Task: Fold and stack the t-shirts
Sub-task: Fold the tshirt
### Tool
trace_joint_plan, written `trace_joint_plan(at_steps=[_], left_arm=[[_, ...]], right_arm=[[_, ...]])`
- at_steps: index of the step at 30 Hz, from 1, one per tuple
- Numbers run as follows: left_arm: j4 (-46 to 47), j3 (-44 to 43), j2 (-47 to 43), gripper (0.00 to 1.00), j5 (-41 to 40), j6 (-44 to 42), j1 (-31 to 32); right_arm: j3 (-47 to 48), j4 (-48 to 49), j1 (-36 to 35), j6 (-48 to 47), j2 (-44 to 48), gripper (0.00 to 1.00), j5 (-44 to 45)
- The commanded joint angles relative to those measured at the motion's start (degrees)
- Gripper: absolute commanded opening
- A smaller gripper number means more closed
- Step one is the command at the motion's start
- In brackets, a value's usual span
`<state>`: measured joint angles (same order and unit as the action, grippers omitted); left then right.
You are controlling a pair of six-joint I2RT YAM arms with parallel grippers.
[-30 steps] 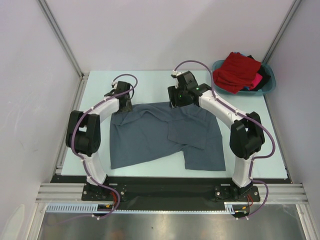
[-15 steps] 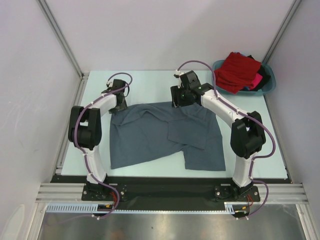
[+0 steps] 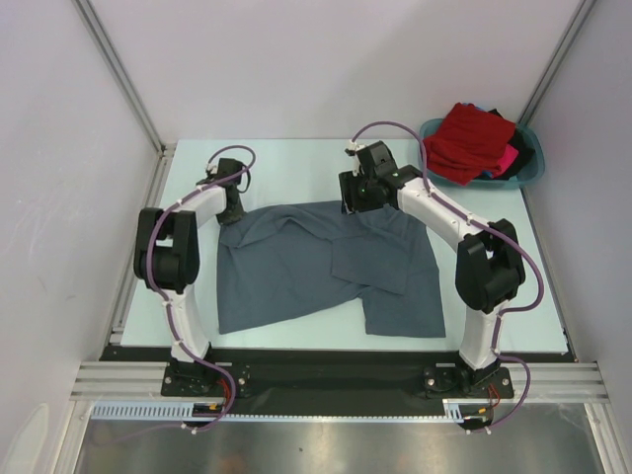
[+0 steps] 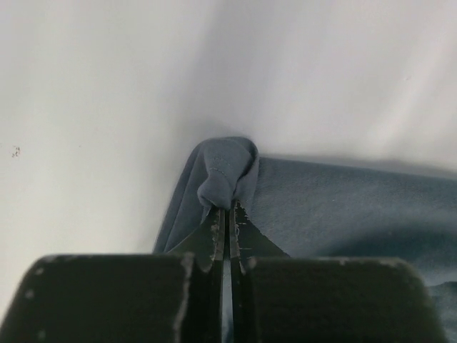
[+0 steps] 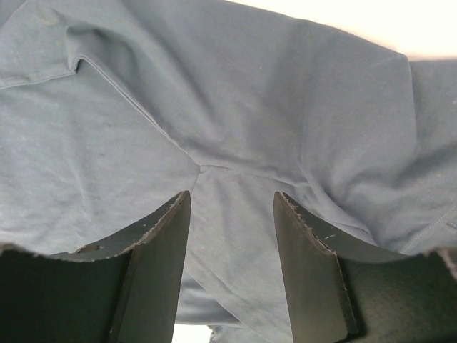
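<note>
A slate-grey t-shirt point(image 3: 326, 267) lies crumpled and partly folded on the pale table point(image 3: 296, 163). My left gripper point(image 3: 231, 209) is shut on the shirt's far left corner; a bunched tip of grey cloth point(image 4: 225, 171) pokes out past the closed fingertips point(image 4: 227, 207). My right gripper point(image 3: 357, 202) hovers over the shirt's far edge with its jaws open, and grey fabric with a seam point(image 5: 235, 168) lies below the gap, not pinched. More t-shirts, a red one point(image 3: 472, 138) on top with pink and dark cloth beneath, are heaped in the teal basin point(image 3: 533, 168) at the far right.
Metal frame posts point(image 3: 118, 74) rise at the back corners beside white walls. The table's raised left rim point(image 3: 148, 227) runs close to the left arm. A black base rail point(image 3: 326, 370) lies at the near edge.
The left gripper moved slightly back and left to the shirt's corner and closed on it. The right gripper stayed over the far edge, jaws narrowing only slightly.
</note>
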<state>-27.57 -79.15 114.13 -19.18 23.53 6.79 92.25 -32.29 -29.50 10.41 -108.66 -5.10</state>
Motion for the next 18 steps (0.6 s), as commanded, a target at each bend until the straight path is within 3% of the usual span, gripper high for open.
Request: trace_joint_plan(at_steps=[1, 13, 15, 18], left_arm=[[0.41, 1.28, -4.35, 0.0, 0.11, 0.73, -0.81], [1.29, 10.33, -21.05, 0.01, -6.31, 5.74, -3.35], [0.95, 11.12, -21.49, 0.04, -6.31, 6.0, -4.06], [-0.46, 11.22, -20.61, 0.2, -6.48, 6.18, -5.38]], right_arm=[[-0.49, 0.92, 0.23, -0.66, 1.0, 0.55, -0.78], [-1.19, 0.39, 0.14, -0.66, 1.52, 0.53, -2.37], [-1.37, 0.39, 0.05, -0.66, 1.52, 0.53, -2.8], [-1.37, 0.21, -0.21, -0.83, 1.0, 0.54, -3.25]])
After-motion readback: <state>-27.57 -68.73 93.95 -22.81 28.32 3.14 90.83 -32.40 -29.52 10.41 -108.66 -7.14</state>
